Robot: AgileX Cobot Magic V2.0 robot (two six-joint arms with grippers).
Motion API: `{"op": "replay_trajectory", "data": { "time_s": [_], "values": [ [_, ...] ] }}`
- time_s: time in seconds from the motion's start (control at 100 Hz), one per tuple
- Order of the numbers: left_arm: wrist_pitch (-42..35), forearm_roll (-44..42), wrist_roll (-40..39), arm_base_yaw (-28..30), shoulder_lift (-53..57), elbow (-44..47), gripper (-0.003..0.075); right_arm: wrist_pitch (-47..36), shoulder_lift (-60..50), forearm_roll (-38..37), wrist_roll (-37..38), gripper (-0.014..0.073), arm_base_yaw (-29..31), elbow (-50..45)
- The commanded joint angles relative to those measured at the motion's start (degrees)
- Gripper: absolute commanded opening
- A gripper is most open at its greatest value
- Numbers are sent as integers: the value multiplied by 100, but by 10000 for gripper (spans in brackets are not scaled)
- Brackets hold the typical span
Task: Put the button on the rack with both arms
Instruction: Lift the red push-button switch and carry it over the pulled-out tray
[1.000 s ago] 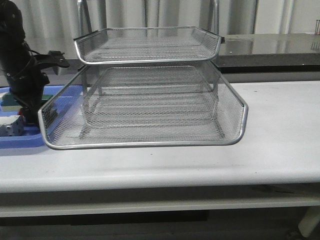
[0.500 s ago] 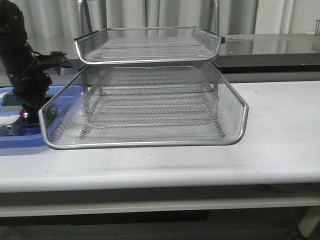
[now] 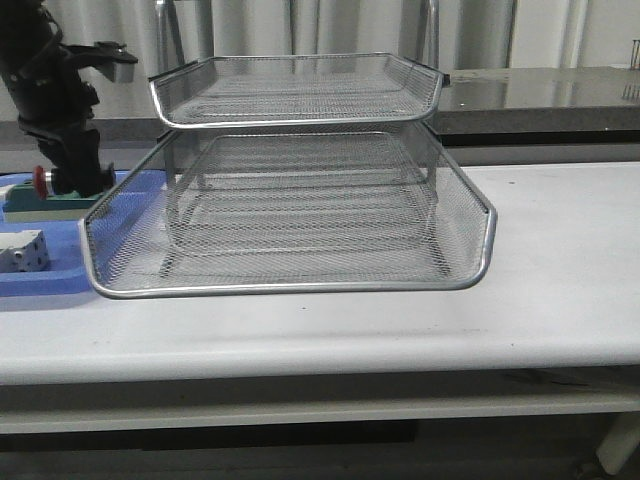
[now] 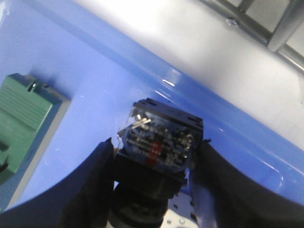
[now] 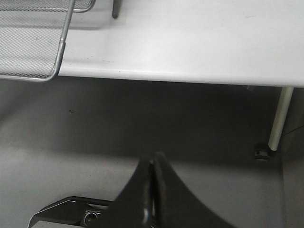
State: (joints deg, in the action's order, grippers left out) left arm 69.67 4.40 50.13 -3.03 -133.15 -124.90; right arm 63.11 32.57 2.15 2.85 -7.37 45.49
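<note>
Red mushroom head of the button [image 3: 40, 180] pokes out at the left side of the left gripper [image 3: 72, 182], above the blue tray [image 3: 45, 280] at the table's left end. In the wrist view the button [image 4: 159, 140] sits clamped between the two black fingers [image 4: 90, 180], rear end with a clear-blue block and metal terminals facing the camera, lifted clear of the tray floor. Left gripper closed down onto the button body. A second ago the left arm [image 3: 50, 90] was lower, gripper down in the tray; now it is raised and the button has come up with it. Green block [image 3: 45, 205] lies in the tray just under the gripper; same block [image 4: 21, 118] shows in the wrist view. White boxy part [image 3: 25, 252] now sits uncovered near the tray's front left. Silver wire-mesh rack [image 3: 300, 200] stands mid-table, just right of the tray, unchanged, tiers empty. Right gripper [image 5: 153, 190] is off the table's front edge, over the floor, fingers pressed together with nothing between them. White table [image 3: 560, 270] to the right.
</note>
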Motion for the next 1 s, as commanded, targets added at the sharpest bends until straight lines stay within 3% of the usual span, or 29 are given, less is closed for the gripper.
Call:
{"op": "replay_trajectory", "data": {
  "time_s": [0.0,0.42,0.68,0.99],
  "values": [
    [328,183,-96,90,607,-290,101,-295,15,-36,-24,-67,31,198],
    [328,613,-385,253,1529,-92,102,-295,15,-36,-24,-67,31,198],
    [328,813,-385,253,2403,895,102,-295,15,-36,-24,-67,31,198],
    [328,1656,-385,73,3296,2057,102,-295,15,-36,-24,-67,31,198]
  ]
}}
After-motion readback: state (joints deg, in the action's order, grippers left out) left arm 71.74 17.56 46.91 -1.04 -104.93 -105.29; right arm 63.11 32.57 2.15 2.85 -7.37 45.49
